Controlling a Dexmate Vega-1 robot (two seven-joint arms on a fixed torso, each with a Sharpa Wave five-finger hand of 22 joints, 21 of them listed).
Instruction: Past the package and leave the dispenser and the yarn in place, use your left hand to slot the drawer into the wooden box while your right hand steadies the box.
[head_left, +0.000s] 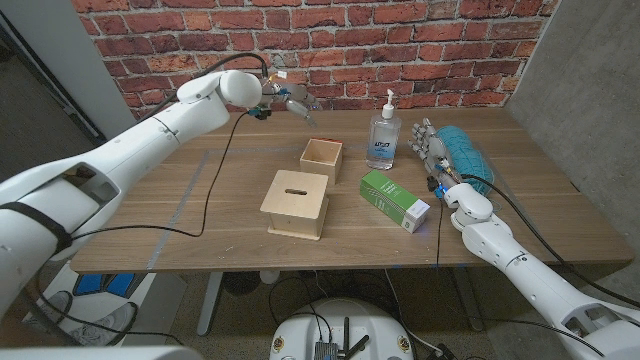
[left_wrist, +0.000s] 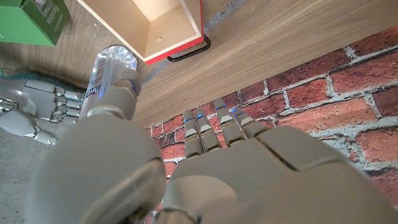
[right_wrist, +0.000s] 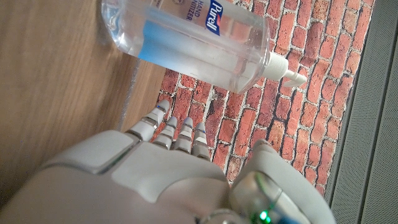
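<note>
Waiting on both sides, nothing gripped yet. Left hand (head_left: 288, 100) hovers high at the table's (head_left: 180, 215) far edge near the brick wall (head_left: 180, 35), fingers loosely spread, empty; in its wrist cam the fingers (left_wrist: 217, 127) reach straight out w/ nothing between them. Right hand (head_left: 432, 150) stands on edge at the right side, fingers level toward the wall and apart, empty too, just in front of the teal yarn (head_left: 468, 150).

Drawer (head_left: 321, 160) sits open-side up at mid-table, just beyond the wooden box (head_left: 296, 204), close but apart. Box lies w/ its slotted face up; can't tell from here which side takes the drawer. Green package (head_left: 394, 200) lies to the box's right, betw. box and right hand; sanitizer bottle (head_left: 383, 135) stands behind it, beside the drawer.

My read: left hand is parked closest to the drawer for the pick, right is off to the side so it can come in on the box w/o bumping bottle or yarn.

Left wrist cam adds the drawer's (left_wrist: 149, 28) bare inside and a red edge, plus the package corner (left_wrist: 34, 18) and the other hand (left_wrist: 34, 109). Right wrist cam gives the bottle (right_wrist: 193, 40) up close: clear gel, pump toward the wall.
</note>
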